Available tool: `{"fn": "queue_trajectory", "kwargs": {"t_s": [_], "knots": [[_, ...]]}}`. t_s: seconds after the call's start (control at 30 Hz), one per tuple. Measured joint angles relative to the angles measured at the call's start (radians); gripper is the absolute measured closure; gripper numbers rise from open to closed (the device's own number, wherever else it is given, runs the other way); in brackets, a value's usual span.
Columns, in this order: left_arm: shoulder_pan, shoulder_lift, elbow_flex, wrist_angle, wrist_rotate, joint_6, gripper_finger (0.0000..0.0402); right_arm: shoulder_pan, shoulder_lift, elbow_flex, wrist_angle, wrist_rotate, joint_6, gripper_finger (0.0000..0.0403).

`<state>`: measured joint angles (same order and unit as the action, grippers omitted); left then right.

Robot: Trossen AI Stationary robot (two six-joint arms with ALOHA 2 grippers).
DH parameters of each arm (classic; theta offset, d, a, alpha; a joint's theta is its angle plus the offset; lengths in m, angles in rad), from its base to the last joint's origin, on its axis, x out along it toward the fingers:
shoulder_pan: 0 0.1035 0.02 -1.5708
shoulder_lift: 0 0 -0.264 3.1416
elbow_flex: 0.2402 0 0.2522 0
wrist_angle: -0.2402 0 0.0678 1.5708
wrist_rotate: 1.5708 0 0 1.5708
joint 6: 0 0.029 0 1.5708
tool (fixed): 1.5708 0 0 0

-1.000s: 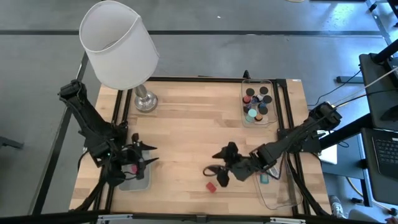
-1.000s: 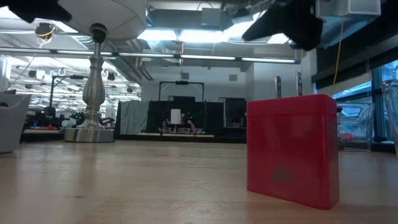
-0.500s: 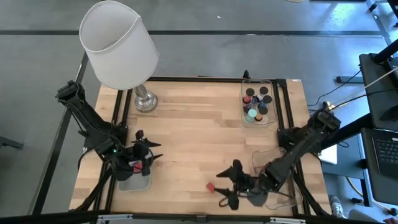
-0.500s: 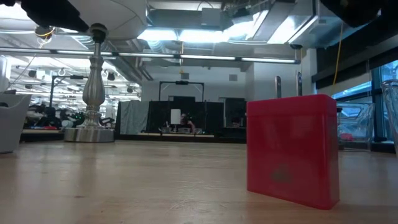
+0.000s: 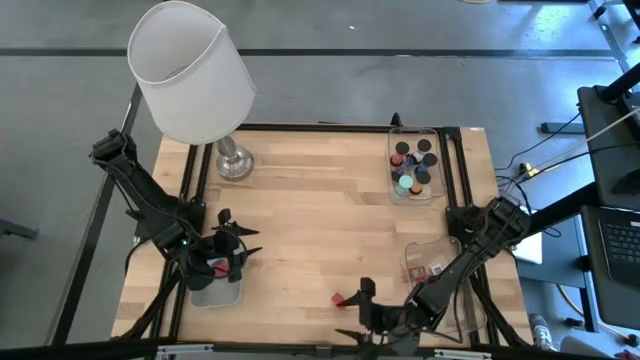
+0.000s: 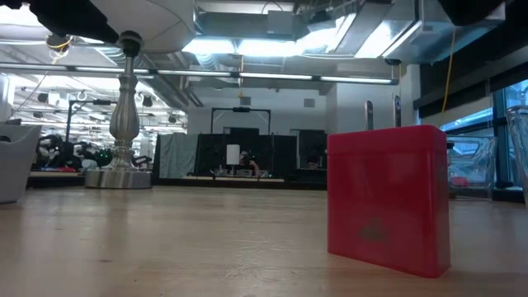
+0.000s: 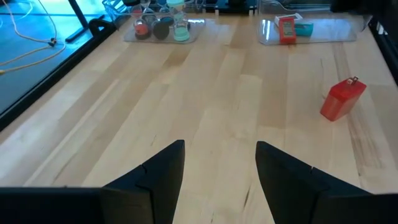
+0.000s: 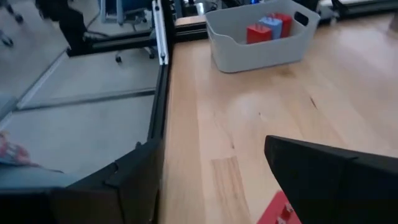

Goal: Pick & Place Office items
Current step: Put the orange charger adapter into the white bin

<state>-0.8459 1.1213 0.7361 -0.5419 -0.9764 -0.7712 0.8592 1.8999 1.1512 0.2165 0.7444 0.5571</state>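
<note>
Right gripper (image 5: pixel 362 318) well above the near edge of the wooden counter (image 5: pixel 310 215), fingers spread with nothing between them. The small red rectangular plastic block (image 5: pixel 340 299) stands below it, toward the counter's middle; a red corner of it shows at the edge of the right wrist view, beside one finger (image 8: pixel 336 174).

Block as seen from counter height (image 6: pixel 388 196): upright on a narrow edge, flat smooth sides, sharp corners, faint moulded mark on the face. Judged light and rigid, hollow plastic, likely slick. It should tip easily if nudged on a broad face. Best hold: across the two broad flat faces, low enough not to topple it, fingers square to the faces. Left wrist view shows a small tab on top of the block (image 7: pixel 341 100); avoid pinching there.

Left gripper (image 5: pixel 228 250) over the frosted grey plastic bin (image 5: pixel 216 291) at the counter's left near side, fingers apart and empty. The bin holds red and blue blocks (image 8: pixel 268 27).

Clear plastic tray with dark and teal cylinders (image 5: pixel 413 164) sits at the far right corner; a second clear tray (image 5: pixel 432 262) near the right arm holds a red piece.
</note>
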Motion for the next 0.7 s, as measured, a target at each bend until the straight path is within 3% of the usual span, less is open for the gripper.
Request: {"fn": "queue_trajectory", "kwargs": {"t_s": [0.17,0.3,0.4,0.7], "knots": [[0.000,0.000,0.000,0.000,0.000,0.000,0.0208,0.000,0.057,0.067,-0.014,0.007,-0.116,0.0121],[0.000,0.000,0.000,0.000,0.000,0.000,0.0208,0.000,0.073,0.113,-0.122,0.057,-0.104,0.0122],[0.000,0.000,0.000,-0.001,0.001,0.000,0.0208,-0.001,0.074,0.125,-0.215,0.095,0.020,0.0125],[0.000,0.000,0.000,-0.011,0.002,0.017,0.0208,-0.008,0.074,0.126,-0.365,0.079,0.481,0.0126]]}}
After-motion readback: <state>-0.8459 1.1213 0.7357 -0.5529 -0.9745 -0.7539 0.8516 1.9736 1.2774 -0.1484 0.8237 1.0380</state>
